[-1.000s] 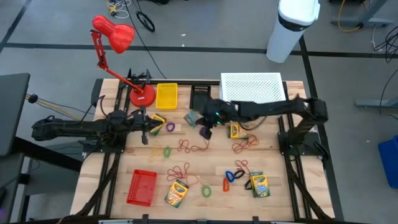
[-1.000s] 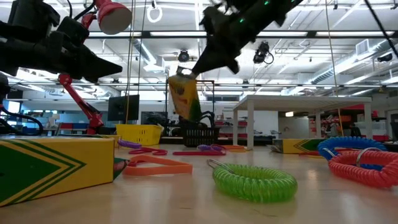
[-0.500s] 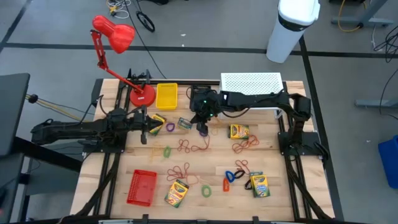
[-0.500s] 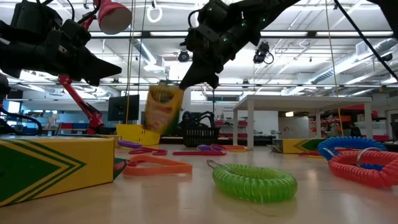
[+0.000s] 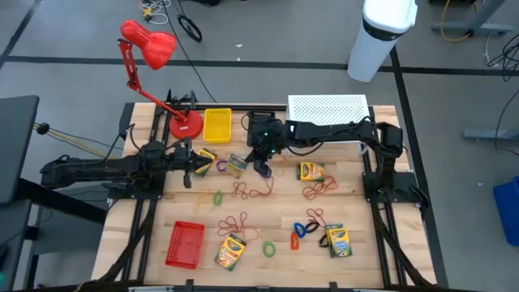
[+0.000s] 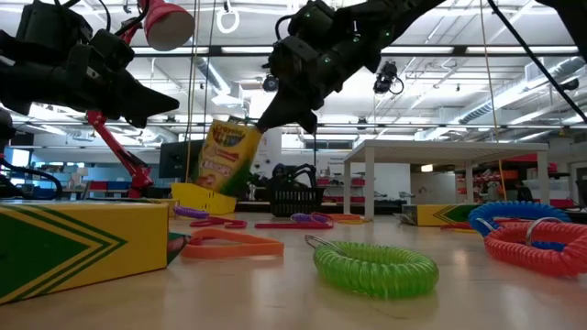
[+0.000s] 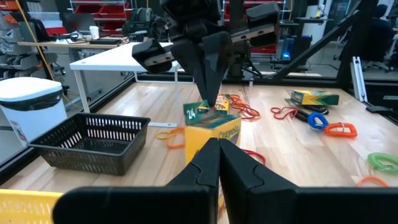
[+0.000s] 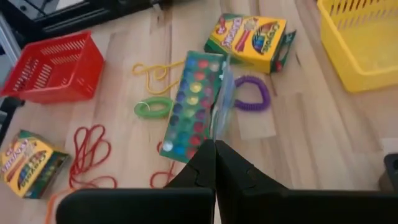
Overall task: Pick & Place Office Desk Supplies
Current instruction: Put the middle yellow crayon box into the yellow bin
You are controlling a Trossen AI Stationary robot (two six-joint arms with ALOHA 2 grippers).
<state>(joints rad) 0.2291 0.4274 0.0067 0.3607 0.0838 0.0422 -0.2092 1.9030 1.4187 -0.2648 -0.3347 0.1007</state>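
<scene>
My right gripper (image 5: 261, 167) hangs over the middle of the table, shut on a yellow-and-green crayon box (image 5: 237, 162), which shows tilted in the low view (image 6: 220, 156). In the right wrist view the box (image 8: 193, 102) turns its side with coloured dots upward. My left gripper (image 5: 191, 168) is shut, level and empty, above the table's left part near another crayon box (image 5: 205, 156) that lies flat on the wood. More crayon boxes (image 5: 311, 170) (image 5: 230, 251) (image 5: 336, 239), red rubber bands (image 5: 251, 192) and small coils (image 5: 268, 247) lie on the table. My right gripper pinches one end of the crayon box (image 8: 208, 140) between its two fingers. The fingers come slanting down from the table's right (image 6: 275, 115). The box hangs below them, lifted clear of the table, its lower end (image 6: 209, 183) swung out toward the table's left.
A yellow basket (image 5: 217, 124), a black basket (image 5: 261, 122) and a white perforated riser (image 5: 328, 113) stand along the far edge. A red lamp (image 5: 150, 45) rises from the far left. A red basket (image 5: 185, 243) sits near the front left.
My right gripper has gone toward the table's left and a little down, still shut on the crayon box. The box, which hung nearly upright, has swung its lower end toward the table's left and now hangs tilted.
</scene>
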